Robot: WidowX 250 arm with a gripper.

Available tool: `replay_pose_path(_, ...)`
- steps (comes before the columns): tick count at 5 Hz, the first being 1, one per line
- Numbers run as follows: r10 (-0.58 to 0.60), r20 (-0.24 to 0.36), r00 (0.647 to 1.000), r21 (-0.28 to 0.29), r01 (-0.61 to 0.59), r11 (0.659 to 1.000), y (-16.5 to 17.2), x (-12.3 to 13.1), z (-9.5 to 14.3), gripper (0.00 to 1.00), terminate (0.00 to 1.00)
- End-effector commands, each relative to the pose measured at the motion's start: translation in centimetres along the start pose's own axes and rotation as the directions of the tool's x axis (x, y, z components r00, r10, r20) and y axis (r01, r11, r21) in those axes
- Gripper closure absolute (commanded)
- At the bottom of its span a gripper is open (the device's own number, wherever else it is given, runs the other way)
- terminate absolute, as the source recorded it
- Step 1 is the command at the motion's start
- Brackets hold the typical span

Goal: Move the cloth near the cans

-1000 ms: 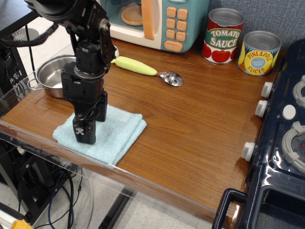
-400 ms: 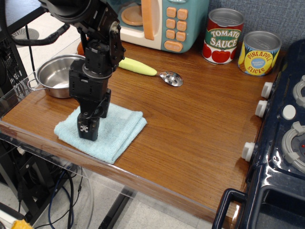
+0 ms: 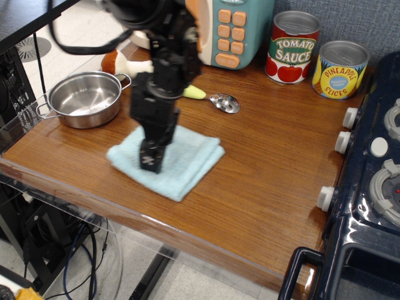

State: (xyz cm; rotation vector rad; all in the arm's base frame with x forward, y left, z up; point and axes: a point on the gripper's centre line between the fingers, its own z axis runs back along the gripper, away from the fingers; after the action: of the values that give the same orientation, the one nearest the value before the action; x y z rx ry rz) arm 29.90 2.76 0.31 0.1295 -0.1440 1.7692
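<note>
Nearest the table's front edge lies the light blue folded terry cloth, flat on the brown wooden tabletop, its layered edges facing 4 o'clock. The black robot gripper stands upright on the cloth's left half, tip pressed into the fabric; whether its jaws are parted or pinching a fold cannot be told from this view. At 10 o'clock from the cloth sits the shiny steel pot with side handles; at 1 o'clock, just beyond the cloth, lies the metal spoon with a pale green handle. Farthest back, at 1 to 2 o'clock, stand the red-labelled tomato sauce can and the yellow-and-blue pineapple slices can, well apart from the cloth.

The step in hand appears to be drawing the cloth toward the cans. Done well, downward contact is kept steady so the folds do not slip, the path passes right of the spoon bowl, and travel ends short of touching either can.
</note>
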Motion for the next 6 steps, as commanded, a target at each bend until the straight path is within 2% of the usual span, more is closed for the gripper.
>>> replay_pose_path(1,-0.113,-0.004,0.994,0.053,0.113,0.992,-2.1,-6.8,-1.7,0.00,0.00)
replay_pose_path(3,-0.157,-0.040,0.987,0.041,0.159,0.986,-6.8,-11.7,-1.0,0.00,0.00)
replay_pose_path(4,-0.180,-0.053,0.982,0.037,0.182,0.983,-7.5,-13.2,-0.6,0.00,0.00)
replay_pose_path(6,-0.204,-0.056,0.977,0.022,0.206,0.978,-7.0,-13.3,0.4,0.00,0.00)
